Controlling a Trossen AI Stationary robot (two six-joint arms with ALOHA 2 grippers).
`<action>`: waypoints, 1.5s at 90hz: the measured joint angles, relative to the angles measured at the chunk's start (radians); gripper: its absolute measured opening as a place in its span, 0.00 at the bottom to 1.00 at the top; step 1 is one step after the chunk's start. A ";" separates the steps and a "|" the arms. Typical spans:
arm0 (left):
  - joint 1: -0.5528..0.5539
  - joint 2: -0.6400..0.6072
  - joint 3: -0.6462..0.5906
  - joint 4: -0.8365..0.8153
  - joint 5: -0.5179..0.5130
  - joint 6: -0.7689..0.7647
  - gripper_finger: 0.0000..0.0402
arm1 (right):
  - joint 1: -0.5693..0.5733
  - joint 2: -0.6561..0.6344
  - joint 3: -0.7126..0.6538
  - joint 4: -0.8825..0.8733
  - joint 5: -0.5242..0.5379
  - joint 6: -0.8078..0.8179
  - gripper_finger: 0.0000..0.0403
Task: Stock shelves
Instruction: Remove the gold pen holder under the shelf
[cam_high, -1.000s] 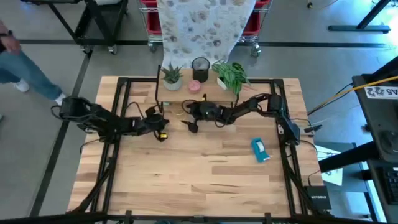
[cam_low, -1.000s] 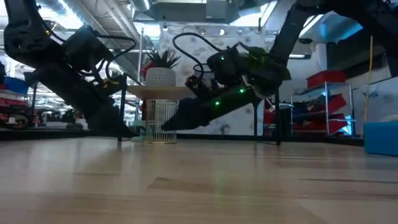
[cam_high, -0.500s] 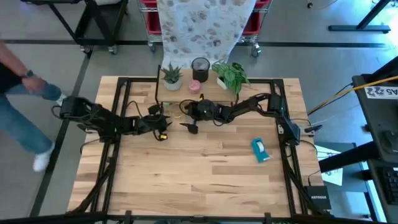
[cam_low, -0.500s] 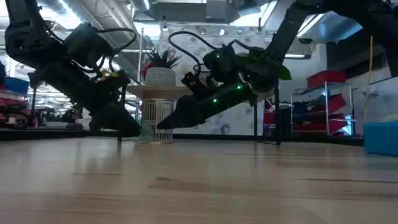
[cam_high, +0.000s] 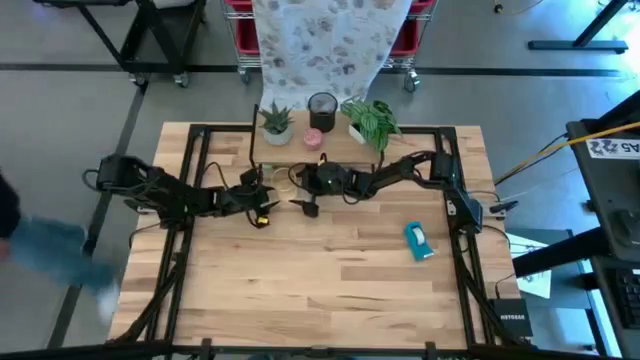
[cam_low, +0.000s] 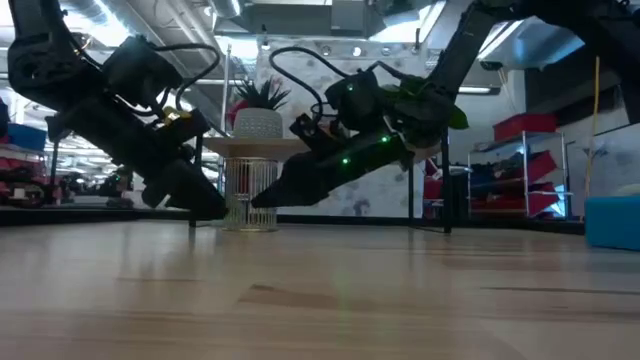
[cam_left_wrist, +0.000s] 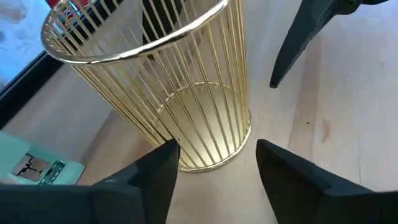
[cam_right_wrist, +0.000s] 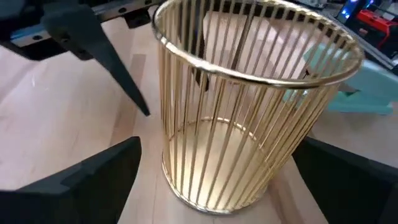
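Lying alone toward the front right of the wooden table (cam_high: 330, 290): one blue box (cam_high: 419, 241). Standing upright farther back, near the middle: one gold wire basket (cam_left_wrist: 152, 87), holding nothing. Reaching low toward it from either side: two dark arms. Sitting just beside the basket, fingers spread wide on either side of it without clearly touching: the left gripper (cam_left_wrist: 214, 165). Facing it from the opposite side, fingers likewise spread apart around the basket: the right gripper (cam_right_wrist: 214, 171). Standing behind them at the table's back edge: the shelves (cam_high: 318, 152), one small rack with a light wood top on thin black legs. Resting on that top: two potted plants, one spiky (cam_high: 277, 122) and one leafy (cam_high: 370, 118), plus one dark cup (cam_high: 322, 105) and one pink object (cam_high: 313, 138). Stretching beyond the table: grey floor, with a patterned cloth (cam_high: 325, 45) hanging over red bins.
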 joint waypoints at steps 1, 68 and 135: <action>0.000 0.000 0.000 0.002 0.000 0.000 0.52 | 0.000 0.000 0.000 -0.001 -0.005 0.000 0.99; -0.131 -0.003 0.001 -0.111 0.075 -0.060 0.55 | 0.094 -0.005 0.001 -0.168 -0.028 0.065 0.99; -0.168 -0.004 0.000 -0.050 -0.025 -0.070 0.55 | 0.097 -0.002 -0.002 -0.069 0.104 0.090 0.99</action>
